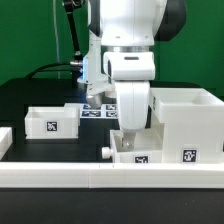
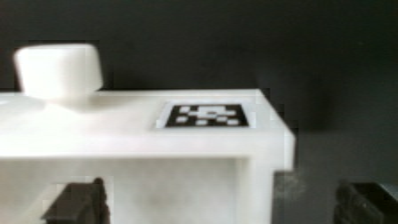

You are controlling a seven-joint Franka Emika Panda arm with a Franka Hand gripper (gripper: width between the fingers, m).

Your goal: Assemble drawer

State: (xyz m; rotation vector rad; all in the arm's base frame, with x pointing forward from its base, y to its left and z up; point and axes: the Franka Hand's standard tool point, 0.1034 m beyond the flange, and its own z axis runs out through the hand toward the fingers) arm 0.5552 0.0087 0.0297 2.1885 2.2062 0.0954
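Note:
The drawer's tall white housing (image 1: 186, 118) stands at the exterior view's right. One open-top tray (image 1: 52, 121) sits at the left. A second tray (image 1: 138, 153) lies by the front rail, right under my gripper (image 1: 128, 132). In the wrist view this tray's white wall (image 2: 125, 135) carries a square tag (image 2: 205, 115) and a white knob (image 2: 57, 70). My gripper (image 2: 222, 205) is open. Its dark fingertips (image 2: 80, 202) stand wide apart on either side of the tray's wall, with a gap on both sides. The arm hides part of this tray in the exterior view.
A low white border rail (image 1: 90, 176) runs along the front of the black table. The marker board (image 1: 95, 113) lies behind the arm, between the left tray and the housing. Cables hang at the back left.

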